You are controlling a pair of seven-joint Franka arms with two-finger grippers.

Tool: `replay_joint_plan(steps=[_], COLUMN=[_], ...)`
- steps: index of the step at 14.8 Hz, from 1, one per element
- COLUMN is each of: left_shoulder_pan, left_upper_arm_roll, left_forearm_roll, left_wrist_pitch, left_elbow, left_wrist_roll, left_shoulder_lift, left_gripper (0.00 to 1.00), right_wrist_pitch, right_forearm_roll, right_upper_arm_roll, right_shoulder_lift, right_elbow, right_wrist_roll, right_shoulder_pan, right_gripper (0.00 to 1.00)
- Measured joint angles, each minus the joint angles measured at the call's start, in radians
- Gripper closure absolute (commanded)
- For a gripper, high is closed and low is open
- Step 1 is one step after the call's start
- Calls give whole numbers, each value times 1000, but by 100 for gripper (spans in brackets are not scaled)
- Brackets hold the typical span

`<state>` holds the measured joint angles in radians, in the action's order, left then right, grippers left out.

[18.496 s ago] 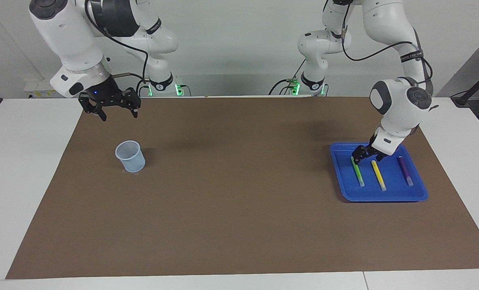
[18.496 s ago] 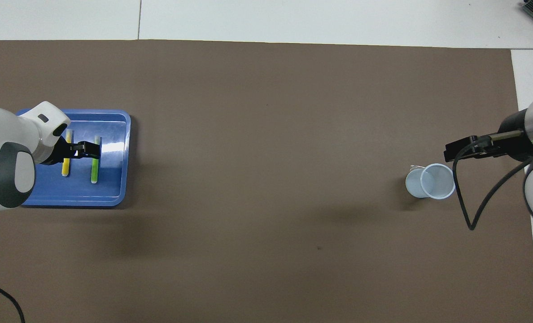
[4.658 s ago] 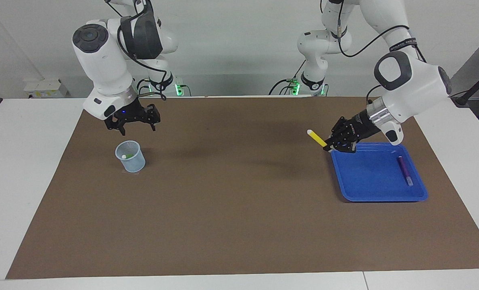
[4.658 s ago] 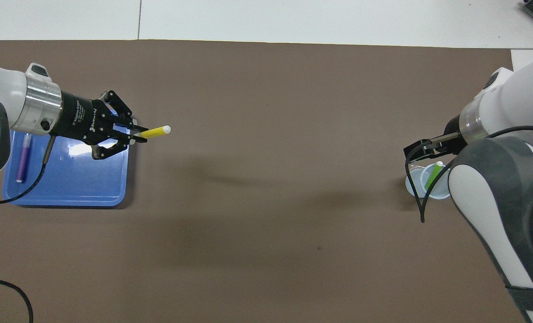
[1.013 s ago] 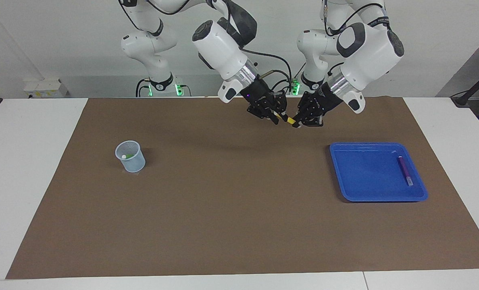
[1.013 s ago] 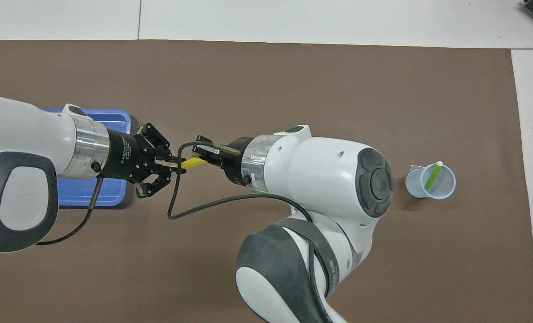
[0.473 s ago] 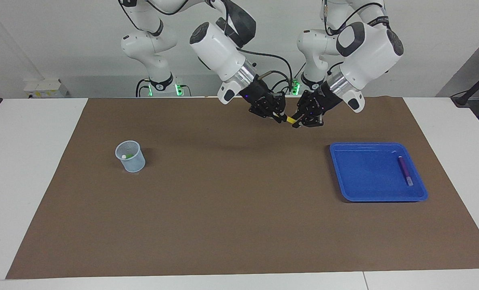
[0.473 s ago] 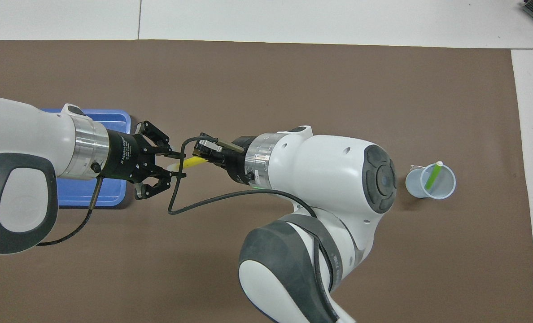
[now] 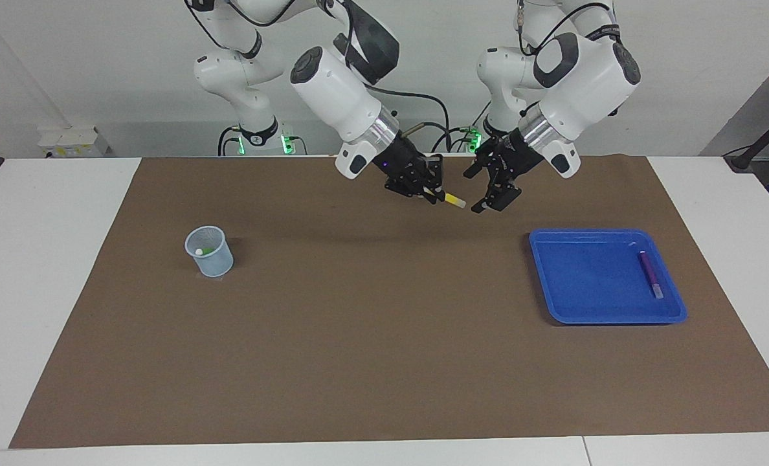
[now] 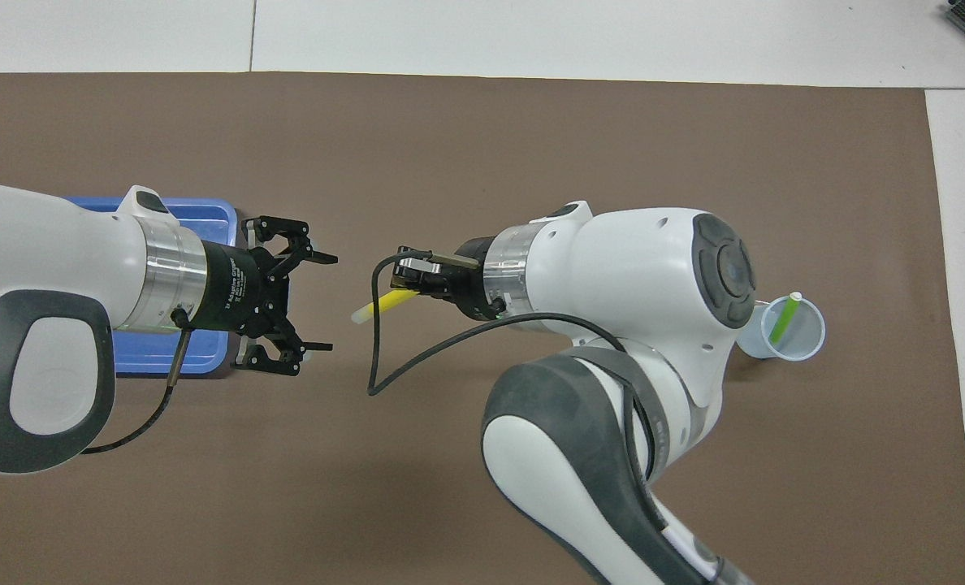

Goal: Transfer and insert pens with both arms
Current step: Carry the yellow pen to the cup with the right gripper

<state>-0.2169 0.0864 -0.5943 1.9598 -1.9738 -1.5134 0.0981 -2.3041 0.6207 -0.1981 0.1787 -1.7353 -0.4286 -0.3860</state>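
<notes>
Yellow pen (image 9: 448,199): held in the air over the brown mat, its long axis slanting down toward the left arm's end of the tabletop, pale cap end leading.
Right gripper (image 9: 428,191): jaws clamped on the yellow pen's back end, over the middle of the mat.
Left gripper (image 9: 492,188): jaws spread apart, empty, just beside the pen's cap end without touching it.
Green pen (image 10: 784,315): stands tilted in the pale cup (image 9: 209,251) at the right arm's end.
Purple pen (image 9: 649,273): lies flat in the blue tray (image 9: 591,309) at the left arm's end.
Surface: white tabletop (image 9: 41,259) covered by a brown mat (image 9: 371,323); pale wall.
Count: three pens, one cup, one tray, two arms.
</notes>
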Motion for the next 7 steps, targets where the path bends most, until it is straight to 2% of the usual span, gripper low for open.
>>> replay_joint_plan(steps=[4, 7], left_shoulder_pan=[25, 92], left_upper_arm_roll=[-13, -20], left_forearm_roll=[13, 104], left_wrist_pitch=[-28, -94], left_elbow=[-68, -78], left_wrist_roll=[366, 638], left_shoulder_lift=[38, 50], left_gripper=[0, 0], right_wrist_pitch=[245, 427], right_forearm_roll=[-149, -289], right_upper_arm_roll=[3, 6], right_shoulder_lift=[-32, -81], right_elbow=[8, 10], right_wrist_roll=[188, 382], right_shoulder_pan=[122, 212], right_gripper=[100, 100])
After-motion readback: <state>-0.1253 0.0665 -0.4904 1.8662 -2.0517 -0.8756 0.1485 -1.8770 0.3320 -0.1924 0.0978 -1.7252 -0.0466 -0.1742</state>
